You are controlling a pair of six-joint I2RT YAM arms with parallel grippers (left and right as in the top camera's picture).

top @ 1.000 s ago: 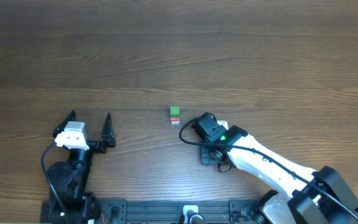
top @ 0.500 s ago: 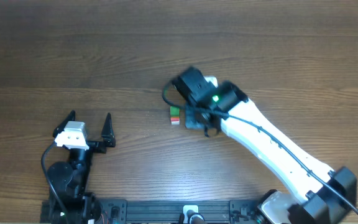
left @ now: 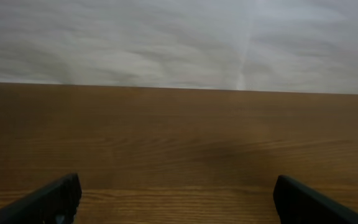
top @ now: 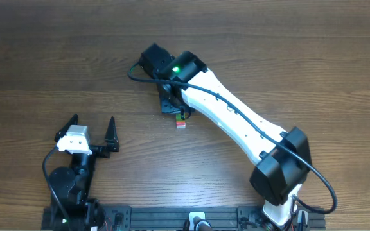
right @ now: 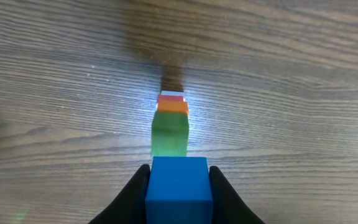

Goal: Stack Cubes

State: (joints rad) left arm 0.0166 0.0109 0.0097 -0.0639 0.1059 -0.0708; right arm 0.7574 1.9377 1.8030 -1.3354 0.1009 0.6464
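Blue cube [right: 179, 190] in R fingers [right: 134, 198], near stack [right: 169, 132]

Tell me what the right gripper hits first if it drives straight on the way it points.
Likely the green cube, struck by the blue cube that the right gripper holds; the gap between them is unclear.

A plain blue cube [right: 179, 186] sits in the black-fingered right gripper [right: 179, 169] — just beyond it a green cube [right: 169, 134], then an orange cube [right: 173, 106] — over the brown, wood-grained table [right: 291, 93].
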